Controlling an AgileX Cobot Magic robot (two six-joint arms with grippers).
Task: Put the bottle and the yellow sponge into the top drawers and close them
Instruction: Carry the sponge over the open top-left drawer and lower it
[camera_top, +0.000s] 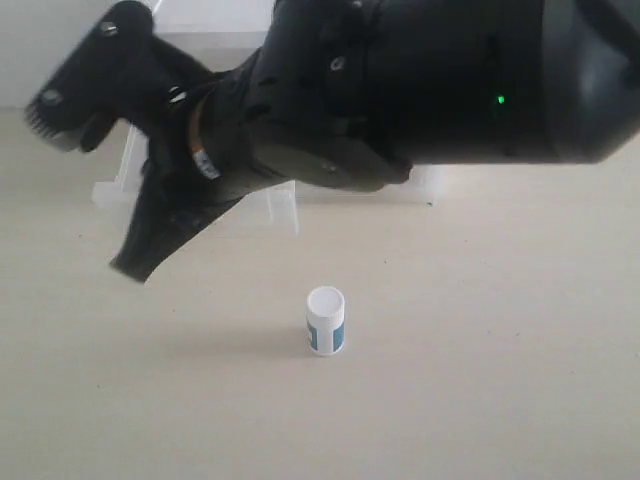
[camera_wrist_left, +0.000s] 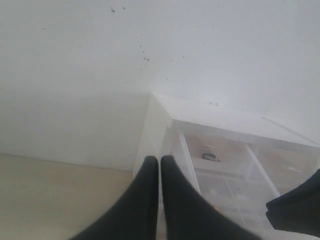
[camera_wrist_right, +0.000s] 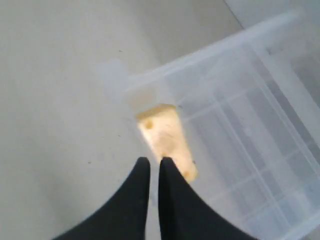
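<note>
R gripper (camera_wrist_right: 152, 162) fingers together, empty, above open top drawer (camera_wrist_right: 235, 115); yellow sponge (camera_wrist_right: 167, 140) looks inside, front corner. L gripper (camera_wrist_left: 160, 161) closed too, by cabinet (camera_wrist_left: 225, 119). Pending: bottle (camera_top: 325, 320) upright on table (camera_top: 500, 400). Risk: off-centre grab tips it; sponge edge could jam drawer.

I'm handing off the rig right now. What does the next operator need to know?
Left gripper: fingers shut, empty, facing the cabinet.
Right gripper: fingers shut, empty, just short of the sponge.
The sponge lies in an open top drawer, near its front wall.
The bottle stands upright on the table, not held.
Left to do: put the bottle in a top drawer, then close the drawers.
</note>
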